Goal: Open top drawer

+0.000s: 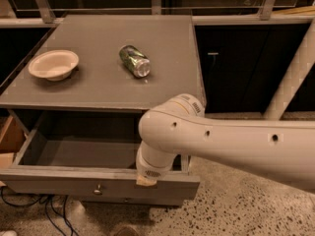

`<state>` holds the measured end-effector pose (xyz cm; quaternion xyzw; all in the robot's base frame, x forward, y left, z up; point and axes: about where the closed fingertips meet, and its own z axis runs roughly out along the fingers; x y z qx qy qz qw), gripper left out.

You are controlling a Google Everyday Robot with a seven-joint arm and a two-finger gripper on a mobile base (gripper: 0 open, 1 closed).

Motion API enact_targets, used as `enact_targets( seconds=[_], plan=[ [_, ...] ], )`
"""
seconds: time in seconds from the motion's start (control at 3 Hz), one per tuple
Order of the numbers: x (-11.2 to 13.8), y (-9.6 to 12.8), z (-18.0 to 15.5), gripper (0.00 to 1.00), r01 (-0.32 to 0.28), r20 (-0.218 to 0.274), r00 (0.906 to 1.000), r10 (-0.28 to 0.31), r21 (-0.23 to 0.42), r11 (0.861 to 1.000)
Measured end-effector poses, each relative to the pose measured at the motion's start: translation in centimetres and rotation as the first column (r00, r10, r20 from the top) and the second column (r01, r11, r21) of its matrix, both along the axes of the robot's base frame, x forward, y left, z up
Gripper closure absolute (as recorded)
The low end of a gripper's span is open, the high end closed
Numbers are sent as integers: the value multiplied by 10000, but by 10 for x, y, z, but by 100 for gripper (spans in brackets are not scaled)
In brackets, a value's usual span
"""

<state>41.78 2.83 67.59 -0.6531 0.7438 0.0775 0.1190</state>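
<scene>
The gripper point(146, 179) rests at the upper edge of the top drawer point(54, 183) front, right of centre; whether it is open or closed cannot be told. The drawer stands pulled well out beneath the tabletop point(98, 90). It is probably rigid, fairly heavy and sliding straight, best held by its small round knob point(98, 189). It is matte grey inside and out.

Top drawer point(59, 183) interior free; gripper point(146, 179) blocks front rim.
</scene>
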Motion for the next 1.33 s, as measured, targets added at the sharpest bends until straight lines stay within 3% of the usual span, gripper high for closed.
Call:
enact_targets(
  seconds=[0.67,1.33],
  plan=[
    [-6,-2,4,100,23,-67,10000,-23,9,10000],
    [-6,-2,4,59,23,-67,10000,-23,9,10000]
  ],
)
